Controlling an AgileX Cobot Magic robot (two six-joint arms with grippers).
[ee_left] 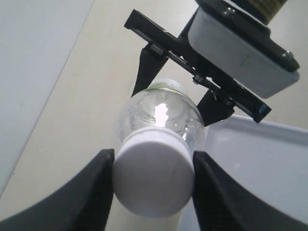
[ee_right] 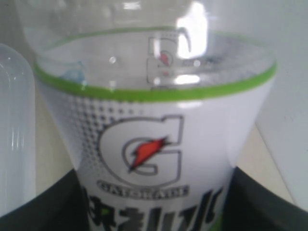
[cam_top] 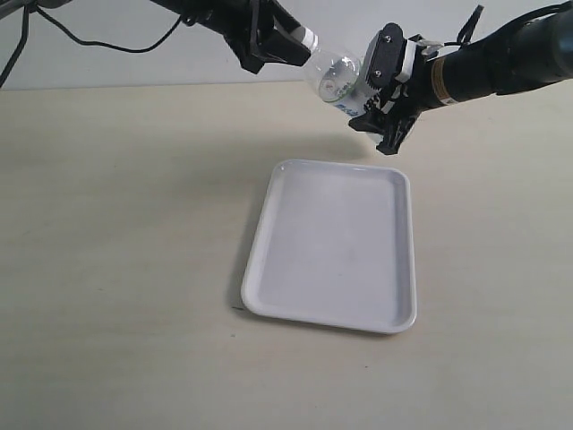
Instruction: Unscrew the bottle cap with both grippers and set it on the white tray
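The clear bottle point(cam_top: 336, 79) hangs tilted in the air above the table, behind the white tray point(cam_top: 269, 269). Its white bottle cap point(cam_top: 308, 39) points toward the left arm. My left gripper point(cam_top: 300, 45) is shut on the bottle cap point(ee_left: 153, 175), with a dark finger point(ee_left: 91, 197) pressed against each side. My right gripper point(cam_top: 376, 100) is shut on the bottle's labelled body point(ee_right: 154, 144), and its dark fingers point(ee_right: 43, 207) flank the label. In the left wrist view the bottle's shoulder point(ee_left: 161, 113) leads back to the right gripper's black fingers point(ee_left: 144, 72).
The white tray point(ee_left: 260, 163) lies flat on the beige table point(cam_top: 116, 251), just below and in front of the held bottle. A pale wall point(cam_top: 134, 63) runs behind the table. Cables point(cam_top: 107, 40) trail from the left arm.
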